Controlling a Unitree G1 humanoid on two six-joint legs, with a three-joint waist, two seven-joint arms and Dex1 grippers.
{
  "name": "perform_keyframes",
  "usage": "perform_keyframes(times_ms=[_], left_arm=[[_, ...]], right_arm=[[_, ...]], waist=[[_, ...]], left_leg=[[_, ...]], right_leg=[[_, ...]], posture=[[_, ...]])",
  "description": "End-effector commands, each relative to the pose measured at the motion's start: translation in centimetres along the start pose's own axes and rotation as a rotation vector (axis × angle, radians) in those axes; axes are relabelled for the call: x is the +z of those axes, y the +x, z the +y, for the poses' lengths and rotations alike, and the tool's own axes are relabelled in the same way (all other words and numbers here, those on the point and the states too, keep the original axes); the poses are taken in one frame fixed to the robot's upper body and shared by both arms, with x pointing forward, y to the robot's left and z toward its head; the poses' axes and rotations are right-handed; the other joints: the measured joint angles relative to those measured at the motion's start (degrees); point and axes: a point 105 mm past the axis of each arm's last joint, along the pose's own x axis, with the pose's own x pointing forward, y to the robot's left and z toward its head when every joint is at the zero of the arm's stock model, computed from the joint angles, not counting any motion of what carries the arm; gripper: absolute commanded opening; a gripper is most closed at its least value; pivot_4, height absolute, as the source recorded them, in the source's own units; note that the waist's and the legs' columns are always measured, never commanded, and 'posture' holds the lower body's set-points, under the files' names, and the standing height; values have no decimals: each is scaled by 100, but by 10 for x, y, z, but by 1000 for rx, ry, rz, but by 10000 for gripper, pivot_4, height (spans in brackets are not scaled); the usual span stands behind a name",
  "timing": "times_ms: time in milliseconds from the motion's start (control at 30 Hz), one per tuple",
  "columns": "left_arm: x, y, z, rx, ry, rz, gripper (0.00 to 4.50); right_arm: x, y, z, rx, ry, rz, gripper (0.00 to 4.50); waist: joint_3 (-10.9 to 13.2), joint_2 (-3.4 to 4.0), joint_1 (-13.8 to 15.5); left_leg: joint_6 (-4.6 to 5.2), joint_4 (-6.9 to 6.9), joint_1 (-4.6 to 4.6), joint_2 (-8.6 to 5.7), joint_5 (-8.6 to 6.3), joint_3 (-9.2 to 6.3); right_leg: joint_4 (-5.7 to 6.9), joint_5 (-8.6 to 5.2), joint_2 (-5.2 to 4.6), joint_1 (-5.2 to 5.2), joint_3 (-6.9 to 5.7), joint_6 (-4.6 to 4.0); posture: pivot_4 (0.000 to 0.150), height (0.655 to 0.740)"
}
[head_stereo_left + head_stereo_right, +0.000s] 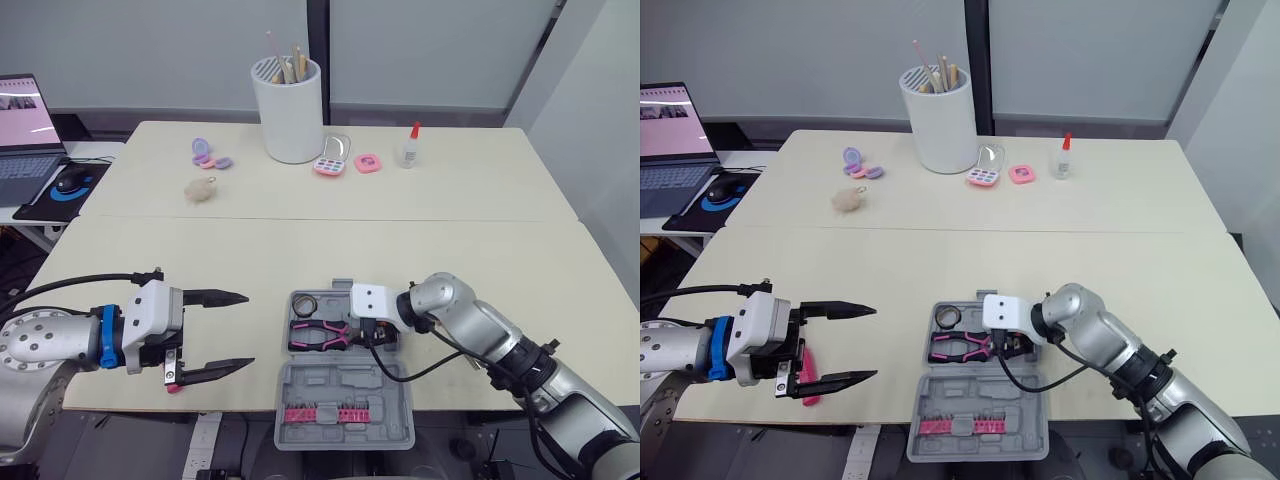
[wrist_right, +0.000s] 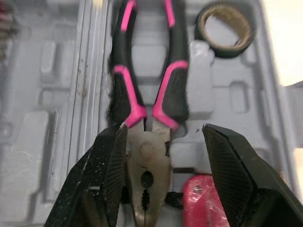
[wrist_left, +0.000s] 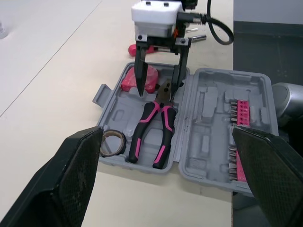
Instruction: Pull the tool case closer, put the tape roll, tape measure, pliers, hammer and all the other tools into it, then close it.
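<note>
Left gripper point(image 1: 248, 330): at the near left of the pale wooden table point(image 1: 300, 250). It is held level, with its fingers wide apart and nothing between them.

Slim pink tool point(image 1: 808, 388): lies at the table's near edge, just under the left gripper. Its kind is too small to tell, and it is not yet in the case.

Grey moulded plastic tool case point(image 1: 390, 395): near centre and opened flat. The lid half reaches past the table's near edge, and the base half lies just beyond it.

Pink strip of screwdriver bits point(image 1: 320, 413): clipped into the lid half.

Black tape roll with a tan inner face point(image 2: 226, 51): lies flat in the far left corner of the base half.

Pliers with black-and-pink handles and a bare steel head point(image 2: 173, 85): lie in the base half with the handles to the left, spread apart, and the head to the right.

Pink-red rounded tape measure point(image 3: 128, 81): in the far right of the base half, just beside the pliers' head.

Right gripper point(image 3: 157, 93): points down over the pliers' head. Its fingers stand apart on either side and grip nothing. Whether a finger touches the steel cannot be told.

Step in hand: judged to be seating the pliers in the case.

To do it well: keep the fingers spread and lift straight up, so that neither one drags the head out of its recess or nudges the tape measure. Check that the handles lie fully down, or the lid may not shut.
</note>
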Motion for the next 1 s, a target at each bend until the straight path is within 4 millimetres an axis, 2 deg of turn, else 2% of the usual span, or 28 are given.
perform_keyframes(times_ms=[33, 167, 200, 333, 433, 567, 833, 1000], left_arm=[[3, 3, 2, -9, 27, -16, 45000], [3, 5, 3, -15, 32, -22, 45000], [3, 6, 3, -17, 33, -23, 45000], [3, 7, 3, -23, 43, -24, 45000], [3, 7, 3, -22, 45, -24, 45000], [3, 6, 2, -25, 44, -21, 45000], [2, 7, 1, -35, 40, -15, 45000], [2, 8, 3, -24, 42, -21, 45000]], right_arm=[[27, -18, -4, -7, -37, -130, 26809], [33, -20, -5, -41, -71, -206, 26809], [36, -18, -5, -66, -80, -251, 25264], [35, -10, 5, -84, -79, -343, 17037], [23, 2, 13, -96, -97, -331, 9667], [10, 17, 12, -135, -44, -338, 132], [-25, 39, 4, -171, 40, -227, 132], [-52, 48, 12, -134, 103, -127, 132]], waist=[[0, 0, 0], [0, -1, -1], [-1, -1, -1], [-1, -1, -4], [-2, -4, -2], [-2, -4, -5], [-4, -6, -6], [-10, -11, -6]], left_leg=[[0, 0, 0, 0, 0, 1], [0, 0, 0, -1, 0, 1], [0, 0, 0, -1, 0, 1], [0, -3, 0, 0, 0, 1], [0, -1, 2, -2, 0, 3], [0, -1, 3, -1, 0, 3], [0, -2, 5, -3, 0, 6], [0, -2, 14, 3, 0, 2]], right_leg=[[0, 0, 0, 1, 1, 0], [-1, 0, 0, 1, 1, 0], [-1, 0, 0, 1, 1, 0], [0, 0, 1, 0, 1, 0], [0, 0, 0, 3, 2, 0], [0, 0, 1, 2, 2, 0], [0, 0, 3, 4, 5, 0], [1, 0, 5, 11, 1, 0]], posture=[[1500, 7400], [1500, 7400], [1500, 7400], [1500, 7400], [1500, 7400], [1500, 7400], [1500, 7400], [1500, 7400]])
